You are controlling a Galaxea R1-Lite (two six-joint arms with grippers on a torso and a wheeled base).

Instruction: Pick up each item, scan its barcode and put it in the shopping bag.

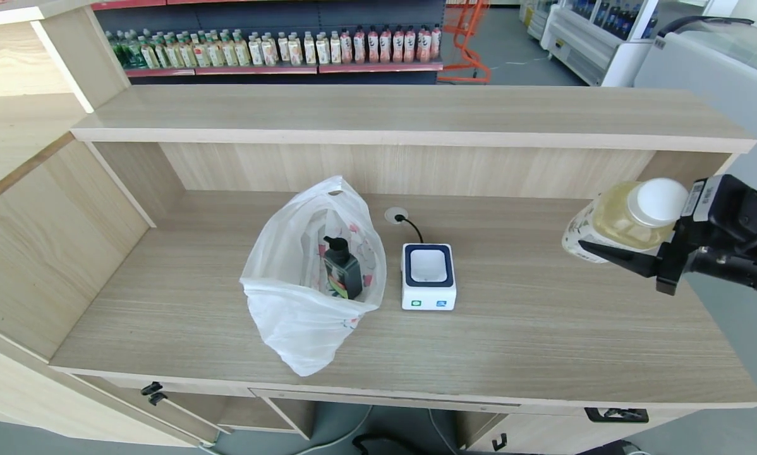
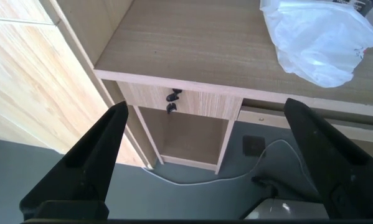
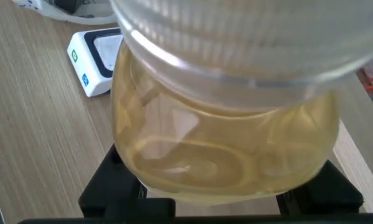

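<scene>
Bottle (image 1: 612,224) of yellow liquid, pinched in the right gripper (image 1: 606,237) over the right end of the counter (image 1: 543,328), is held cap up, the scanner (image 1: 428,276) to its left, with the shopping bag (image 1: 290,303) just beyond, while the left gripper (image 2: 206,106) hangs spread off the front-left corner.

Scanner (image 1: 428,276) sits right of bag (image 1: 293,325) (1 bottle (image 1: 342,270) inside).

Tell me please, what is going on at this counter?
The robot's right gripper holds a bottle of yellowish liquid above the right side of the counter, apart from the scanner in the middle. A dark pump bottle already stands in the shopping bag beside the scanner. The left gripper is open and empty, out past the counter's front edge.
</scene>
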